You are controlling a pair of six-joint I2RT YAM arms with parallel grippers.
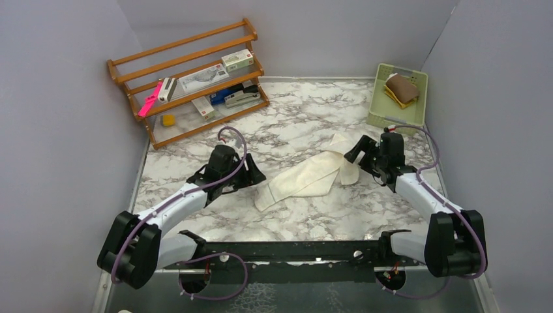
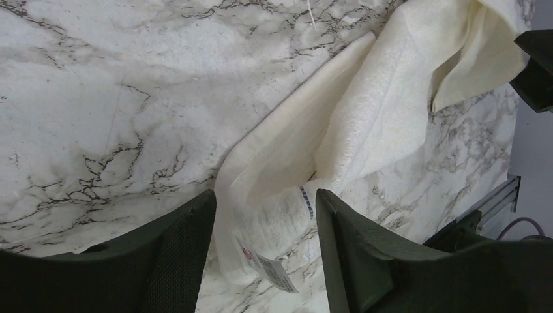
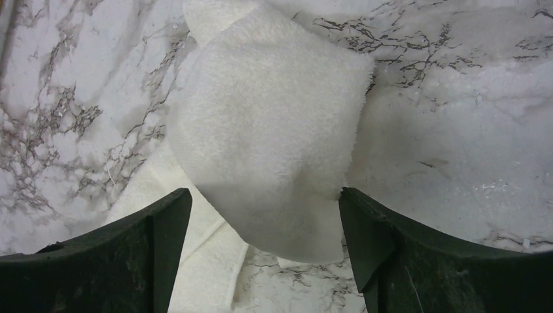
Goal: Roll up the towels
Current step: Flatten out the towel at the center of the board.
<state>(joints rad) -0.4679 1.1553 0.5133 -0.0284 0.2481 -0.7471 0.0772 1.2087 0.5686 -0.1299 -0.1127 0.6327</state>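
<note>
A cream towel (image 1: 306,177) lies folded into a long strip, running diagonally across the middle of the marble table (image 1: 293,124). My left gripper (image 1: 255,177) is at the strip's near left end. In the left wrist view that gripper (image 2: 264,195) is open, and the towel (image 2: 365,111) end with its label (image 2: 274,272) lies between the fingers. My right gripper (image 1: 354,153) is at the far right end. In the right wrist view it (image 3: 265,192) stands open around a raised flap of the towel (image 3: 274,130). A mustard and brown towel (image 1: 401,89) sits in the pale green basket (image 1: 381,111).
A wooden rack (image 1: 189,78) holding small items stands at the back left. The basket is at the back right by the wall. Grey walls close in the table on three sides. A black rail (image 1: 293,251) runs between the arm bases at the near edge.
</note>
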